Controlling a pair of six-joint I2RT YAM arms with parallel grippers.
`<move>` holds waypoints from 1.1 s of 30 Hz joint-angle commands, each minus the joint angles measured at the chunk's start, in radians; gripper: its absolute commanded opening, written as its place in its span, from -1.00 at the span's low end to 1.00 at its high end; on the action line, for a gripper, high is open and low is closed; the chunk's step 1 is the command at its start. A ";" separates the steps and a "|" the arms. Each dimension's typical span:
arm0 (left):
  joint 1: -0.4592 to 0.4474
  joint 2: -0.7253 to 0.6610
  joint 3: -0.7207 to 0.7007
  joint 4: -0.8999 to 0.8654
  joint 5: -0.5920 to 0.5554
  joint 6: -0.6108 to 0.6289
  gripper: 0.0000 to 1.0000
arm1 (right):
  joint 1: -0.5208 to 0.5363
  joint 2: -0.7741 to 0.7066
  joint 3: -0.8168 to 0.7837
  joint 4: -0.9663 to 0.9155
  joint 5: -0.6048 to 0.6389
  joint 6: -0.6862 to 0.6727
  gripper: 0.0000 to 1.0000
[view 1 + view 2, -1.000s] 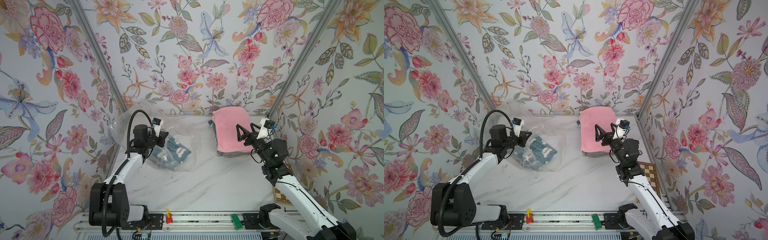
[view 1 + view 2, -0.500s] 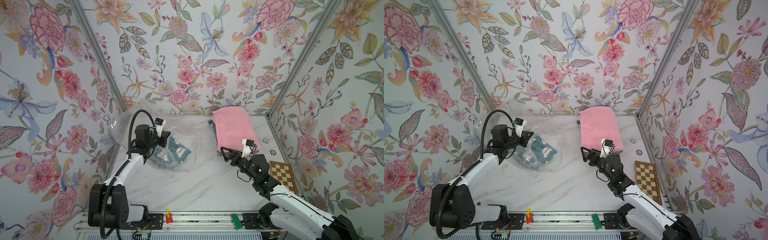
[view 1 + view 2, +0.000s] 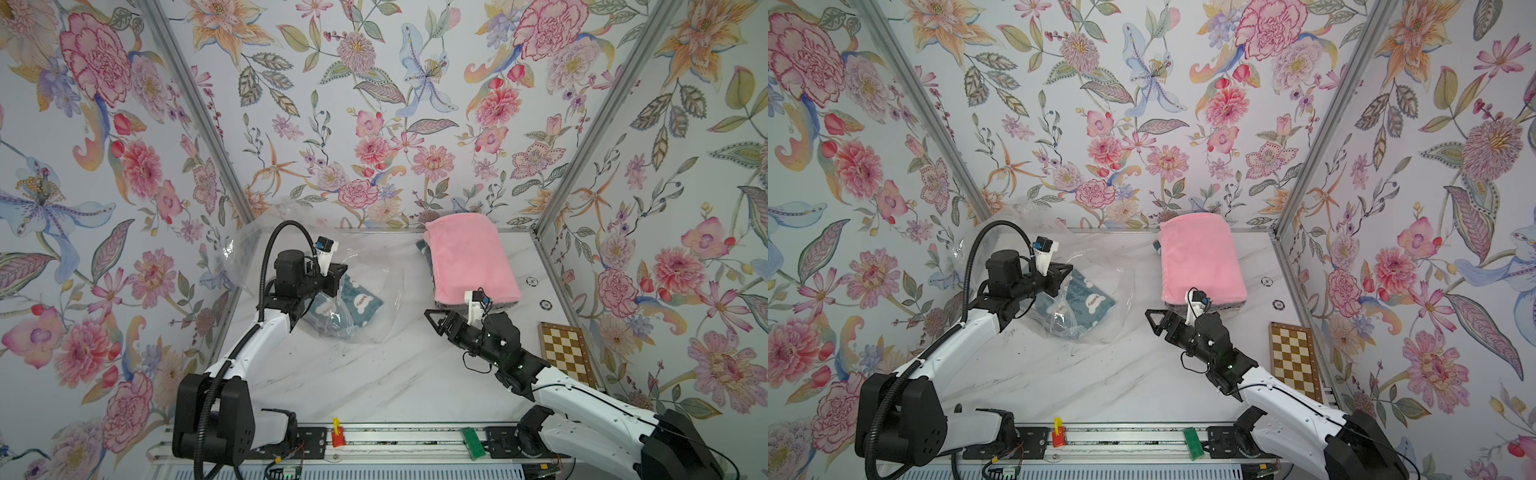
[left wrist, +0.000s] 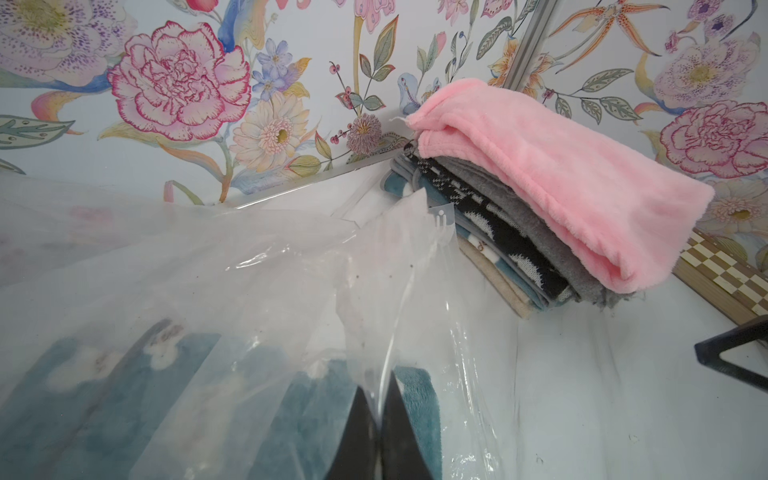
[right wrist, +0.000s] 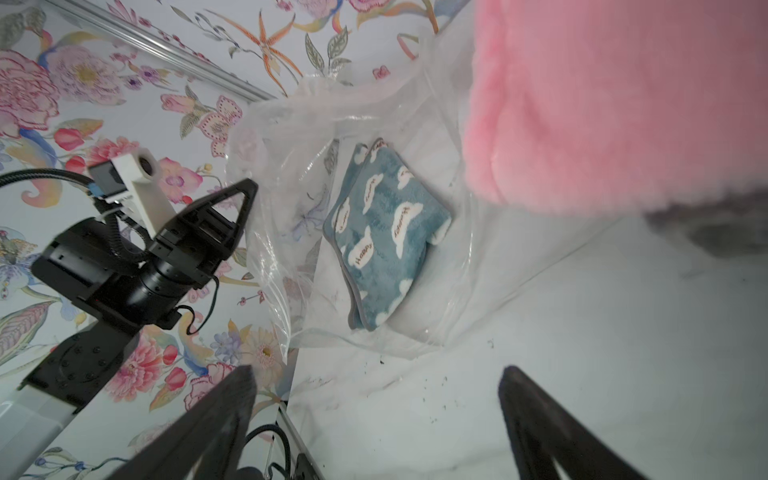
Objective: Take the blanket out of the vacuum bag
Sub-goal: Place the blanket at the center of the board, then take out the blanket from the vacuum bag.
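Marble tabletop (image 3: 374, 374) filled the floor of a booth with floral walls (image 3: 374, 104) on three sides. Reading a top view as a clock face centred on the table, the vacuum bag (image 3: 376, 266) lay crumpled at about 10 o'clock, reaching back to the far wall and the left corner. A folded blue blanket (image 3: 362, 302) with white clouds lay inside it, lying flat under the clear plastic. The left gripper (image 4: 380, 401) sat over the middle of the bag, its jaws pressed together and pinching a raised fold of the plastic, with the blue blanket just below them. The right gripper (image 3: 435, 321) hung low over bare table near the centre, pointing toward 10 o'clock at the bag, jaws spread wide and holding nothing; it was apart from the bag's near edge. At about 1 o'clock, a pink blanket (image 3: 471, 259) topped a stack (image 4: 498, 232) of folded grey, black-patterned and teal cloths against the far wall. A chessboard (image 3: 565, 353) lay flat at about 4 o'clock beside the right wall.
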 commanded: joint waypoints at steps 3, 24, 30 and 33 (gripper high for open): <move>-0.021 -0.044 -0.025 0.075 0.024 -0.031 -1.00 | 0.062 0.126 0.149 -0.022 -0.030 0.020 0.89; -0.023 -0.078 -0.048 0.129 0.064 -0.056 -1.00 | 0.218 0.800 0.521 0.114 0.147 0.247 0.60; -0.024 -0.066 -0.052 0.149 0.084 -0.077 -1.00 | 0.203 0.877 0.532 0.172 0.153 0.289 0.62; -0.025 -0.063 -0.058 0.162 0.091 -0.086 -1.00 | 0.196 0.930 0.563 0.192 0.140 0.299 0.62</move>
